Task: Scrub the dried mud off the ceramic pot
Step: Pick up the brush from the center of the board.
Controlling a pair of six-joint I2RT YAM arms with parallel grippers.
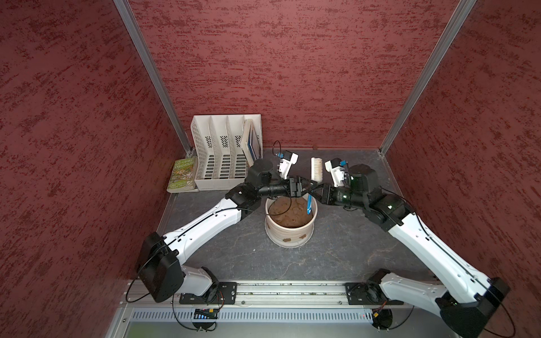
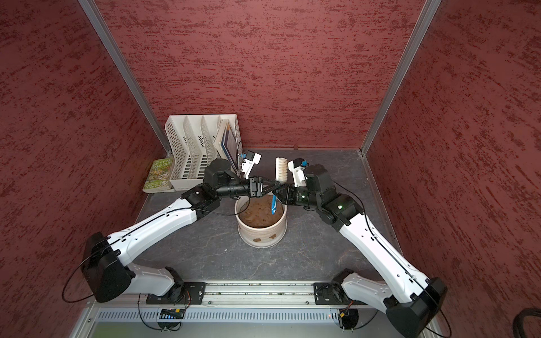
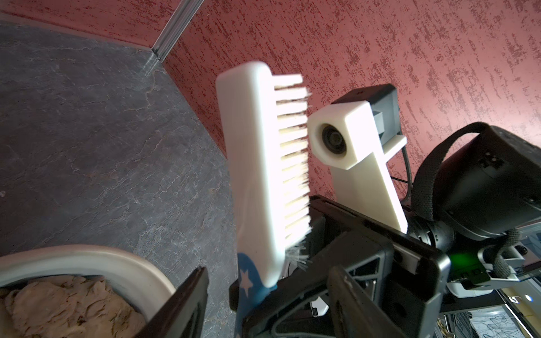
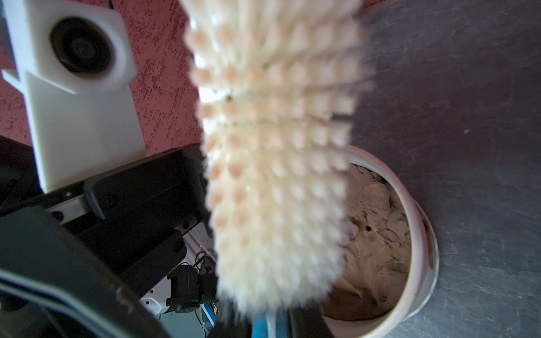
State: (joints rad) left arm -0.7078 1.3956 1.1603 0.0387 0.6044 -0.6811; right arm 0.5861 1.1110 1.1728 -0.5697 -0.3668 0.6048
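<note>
At mid-bench [image 1: 234, 248] stands the soil-filled pot [image 1: 291, 231]. Above it the right hand [image 1: 314, 193] pinches the brush [image 1: 316, 169] upright. The left hand [image 1: 308, 187] is spread round its blue handle and should close squarely before the right lets go. Mud [image 1: 286, 240] sits low on the pot's near wall. The book [image 1: 183, 175] reads "Treehouse".

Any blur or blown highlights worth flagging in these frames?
Right wrist view: the brush sits close to the lens, bristles out of focus. Left wrist view: its white back is blown out. Both top views: fairly sharp, ceramic pot clearly readable.
</note>
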